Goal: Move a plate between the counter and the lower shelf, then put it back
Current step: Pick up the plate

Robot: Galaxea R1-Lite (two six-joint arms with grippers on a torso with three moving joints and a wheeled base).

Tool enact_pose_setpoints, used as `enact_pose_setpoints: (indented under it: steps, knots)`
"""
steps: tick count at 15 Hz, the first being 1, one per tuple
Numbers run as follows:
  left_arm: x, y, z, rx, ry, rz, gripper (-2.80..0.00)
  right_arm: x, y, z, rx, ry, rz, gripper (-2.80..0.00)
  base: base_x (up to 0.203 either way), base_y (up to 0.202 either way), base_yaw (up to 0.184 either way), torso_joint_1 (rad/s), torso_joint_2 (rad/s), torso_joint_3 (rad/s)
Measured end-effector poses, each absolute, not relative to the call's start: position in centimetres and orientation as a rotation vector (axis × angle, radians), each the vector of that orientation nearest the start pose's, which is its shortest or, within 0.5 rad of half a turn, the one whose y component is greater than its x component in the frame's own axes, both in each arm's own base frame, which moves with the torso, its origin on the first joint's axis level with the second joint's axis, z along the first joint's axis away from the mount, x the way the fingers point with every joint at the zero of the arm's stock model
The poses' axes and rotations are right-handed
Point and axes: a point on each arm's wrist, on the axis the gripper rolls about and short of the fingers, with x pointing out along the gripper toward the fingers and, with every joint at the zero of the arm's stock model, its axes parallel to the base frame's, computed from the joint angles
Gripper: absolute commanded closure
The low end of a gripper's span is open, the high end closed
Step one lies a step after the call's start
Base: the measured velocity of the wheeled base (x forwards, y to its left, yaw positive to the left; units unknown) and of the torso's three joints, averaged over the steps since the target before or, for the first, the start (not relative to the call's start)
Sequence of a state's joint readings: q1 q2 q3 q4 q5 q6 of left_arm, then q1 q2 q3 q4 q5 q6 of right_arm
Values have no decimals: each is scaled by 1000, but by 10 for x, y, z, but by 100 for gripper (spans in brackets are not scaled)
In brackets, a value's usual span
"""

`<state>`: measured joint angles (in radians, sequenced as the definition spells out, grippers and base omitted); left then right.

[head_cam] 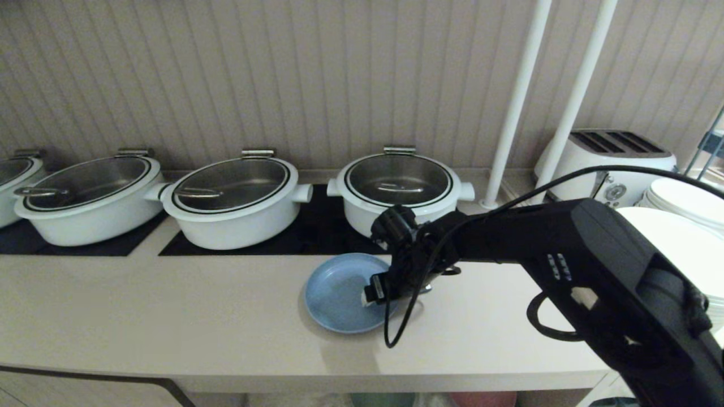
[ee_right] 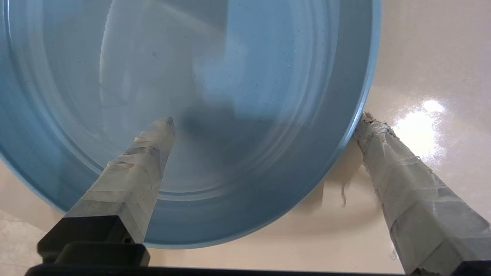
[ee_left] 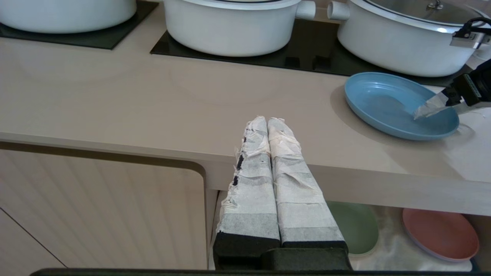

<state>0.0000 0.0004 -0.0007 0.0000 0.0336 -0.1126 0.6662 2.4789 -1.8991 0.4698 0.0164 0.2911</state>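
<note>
The light-blue plate (head_cam: 339,294) (ee_left: 387,103) (ee_right: 230,96) lies flat on the beige counter (head_cam: 169,316), just in front of the rightmost white pot. My right gripper (head_cam: 390,291) (ee_right: 267,120) is open and straddles the plate's right rim. One taped finger (ee_right: 145,161) is over the plate's inside and the other finger (ee_right: 387,153) is outside, touching the rim's edge. My left gripper (ee_left: 267,122) is shut and empty, parked in front of the counter's edge. The lower shelf (ee_left: 391,249) shows under the counter with its white cloth.
Several white pots with glass lids (head_cam: 232,198) stand on black cooktop panels behind the plate. A toaster (head_cam: 616,164), stacked white plates (head_cam: 684,226) and two white poles (head_cam: 517,102) are at the right. A green plate (ee_left: 356,226) and a pink plate (ee_left: 441,234) lie on the shelf.
</note>
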Motion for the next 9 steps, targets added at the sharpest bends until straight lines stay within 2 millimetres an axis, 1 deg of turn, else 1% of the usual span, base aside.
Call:
enact_pose_setpoints:
  steps: [7,8,9]
  knots:
    - [-23,1,76,-112,-2,33,0,373,294,64,-83,1083,464,-280,0,0,0,0,0,0]
    - [-23,1,76,-113,-2,33,0,373,294,63,-82,1082,465,0,0,0,0,0,0,0]
    - [-23,1,76,-112,-2,33,0,373,294,63,-82,1081,465,0,0,0,0,0,0,0]
